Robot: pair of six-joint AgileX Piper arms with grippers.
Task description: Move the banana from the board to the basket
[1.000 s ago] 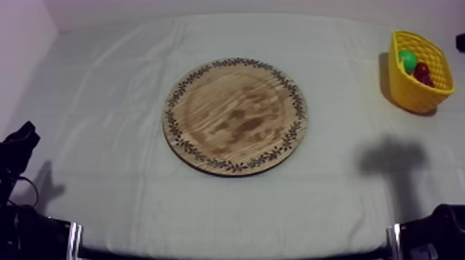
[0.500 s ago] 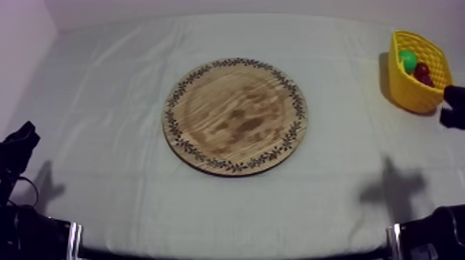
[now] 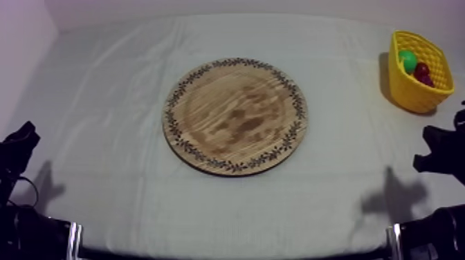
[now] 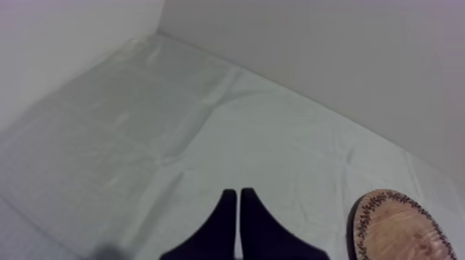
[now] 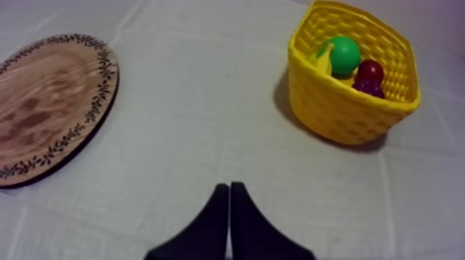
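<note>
**Closing stage of a banana transfer.** The wooden board (image 3: 235, 116) lies bare at the centre of the table (image 3: 104, 90); no fruit rests on it. The yellow basket (image 5: 339, 110) stands well apart from the board, at the far right of the table. It holds a green fruit (image 5: 344, 54), probably the pear, a small red fruit (image 5: 370, 70) and, just below that, a dark bunch of grapes (image 5: 370, 88). A yellow sliver pressed against the green fruit is judged to be the banana (image 5: 321, 59), though it is hard to separate from the basket wall behind it.

The right arm (image 3: 439, 149) sits at the table's right edge, on the near side of the basket and not touching it. The right jaws lie together as a narrow wedge, holding nothing, and point across bare cloth between board and basket. The left arm (image 3: 19, 142) sits low at its own side. The left jaws are likewise together and empty, aimed at open cloth beside the board's rim.

**Step in hand (judgement):** the placing looks done, so what remains is withdrawal of the right arm to rest. To do this well, keep the jaws closed and move away from the basket rather than past it, since a nudge could tip the light basket. Stay high enough not to drag the cloth, which would shift both basket and board.
</note>
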